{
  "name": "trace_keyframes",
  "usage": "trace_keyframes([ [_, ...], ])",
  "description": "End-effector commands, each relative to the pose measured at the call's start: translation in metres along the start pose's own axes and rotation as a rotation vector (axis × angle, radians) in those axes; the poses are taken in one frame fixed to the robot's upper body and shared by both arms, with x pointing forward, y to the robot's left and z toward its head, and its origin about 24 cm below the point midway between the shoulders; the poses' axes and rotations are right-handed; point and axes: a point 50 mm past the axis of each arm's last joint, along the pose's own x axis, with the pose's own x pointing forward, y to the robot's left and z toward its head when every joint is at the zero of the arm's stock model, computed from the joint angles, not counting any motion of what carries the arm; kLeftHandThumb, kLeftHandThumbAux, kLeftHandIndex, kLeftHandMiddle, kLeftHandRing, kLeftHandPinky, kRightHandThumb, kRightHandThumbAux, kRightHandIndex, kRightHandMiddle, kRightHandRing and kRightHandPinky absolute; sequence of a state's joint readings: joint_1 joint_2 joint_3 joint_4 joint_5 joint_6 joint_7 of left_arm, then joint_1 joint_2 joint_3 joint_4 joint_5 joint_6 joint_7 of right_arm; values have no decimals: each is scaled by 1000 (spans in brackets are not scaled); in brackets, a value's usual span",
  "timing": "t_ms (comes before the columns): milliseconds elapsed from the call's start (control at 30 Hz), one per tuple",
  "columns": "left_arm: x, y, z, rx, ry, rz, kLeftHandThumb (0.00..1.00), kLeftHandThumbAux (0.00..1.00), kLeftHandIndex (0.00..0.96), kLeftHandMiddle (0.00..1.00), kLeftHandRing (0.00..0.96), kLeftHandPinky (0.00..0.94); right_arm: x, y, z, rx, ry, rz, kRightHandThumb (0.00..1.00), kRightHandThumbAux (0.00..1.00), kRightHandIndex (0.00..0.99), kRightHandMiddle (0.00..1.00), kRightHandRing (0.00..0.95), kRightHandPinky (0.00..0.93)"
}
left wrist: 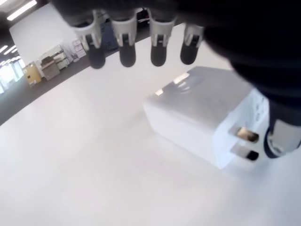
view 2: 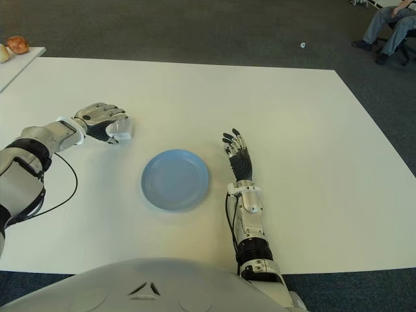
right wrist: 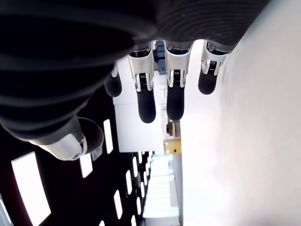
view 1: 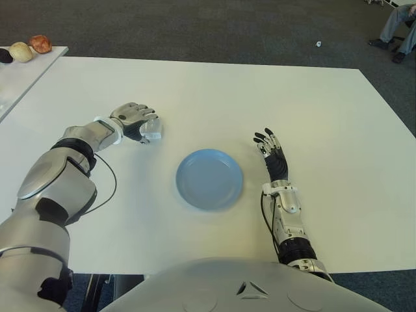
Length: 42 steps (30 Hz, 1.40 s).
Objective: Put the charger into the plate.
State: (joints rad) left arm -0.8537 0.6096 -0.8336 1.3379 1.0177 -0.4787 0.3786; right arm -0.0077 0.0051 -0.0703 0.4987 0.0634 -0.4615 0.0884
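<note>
The left hand (view 1: 136,121) is out over the white table (view 1: 214,91), up and to the left of the blue plate (view 1: 209,179). Its fingers (left wrist: 127,44) are held out open by a white charger (left wrist: 202,117). The charger lies on the table right under the palm. In the left wrist view the four fingertips hang just past the far side of the charger, and the thumb (left wrist: 282,136) sits close by the end with the two metal prongs (left wrist: 244,143). I cannot tell if the fingers are pressing on the charger. The hand looks open around it, not squeezed tight. The charger is not in the plate. The plate is well apart from the left hand, toward the right hand's side.

The right hand (view 1: 273,153) shows just to the right of the plate. Its fingers point away from the robot and are spread out straight. It holds nothing.

Far off past the left hand, on another white table (view 1: 19,78), are three small round things (view 1: 26,49), one dark, one pale and one reddish. In the far corner past the right hand, a person's legs (view 2: 390,26) show on the dark carpet (view 1: 195,26).
</note>
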Motion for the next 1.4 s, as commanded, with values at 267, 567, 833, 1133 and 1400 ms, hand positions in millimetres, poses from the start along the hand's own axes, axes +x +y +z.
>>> trace_keyframes([
  [267, 9, 5, 7, -74, 27, -30, 122, 464, 0, 0, 0, 0, -25, -5, -32, 19, 172, -29, 0, 510, 0, 215, 186, 77],
  [567, 12, 3, 10, -136, 59, -54, 124, 439, 0, 0, 0, 3, -27, -5, -32, 21, 172, -30, 0, 520, 0, 216, 185, 79],
  [833, 13, 2, 12, -175, 75, -61, 121, 424, 0, 0, 0, 0, -28, -5, -31, 14, 169, -21, 0, 529, 0, 204, 181, 75],
  [1133, 14, 0, 13, -198, 93, -69, 117, 413, 0, 0, 0, 0, -29, -5, -31, 15, 168, -24, 0, 524, 0, 208, 186, 79],
  [1400, 14, -1, 14, -215, 100, -76, 121, 417, 0, 0, 0, 0, -29, -5, -31, 14, 162, -27, 0, 514, 0, 222, 192, 83],
])
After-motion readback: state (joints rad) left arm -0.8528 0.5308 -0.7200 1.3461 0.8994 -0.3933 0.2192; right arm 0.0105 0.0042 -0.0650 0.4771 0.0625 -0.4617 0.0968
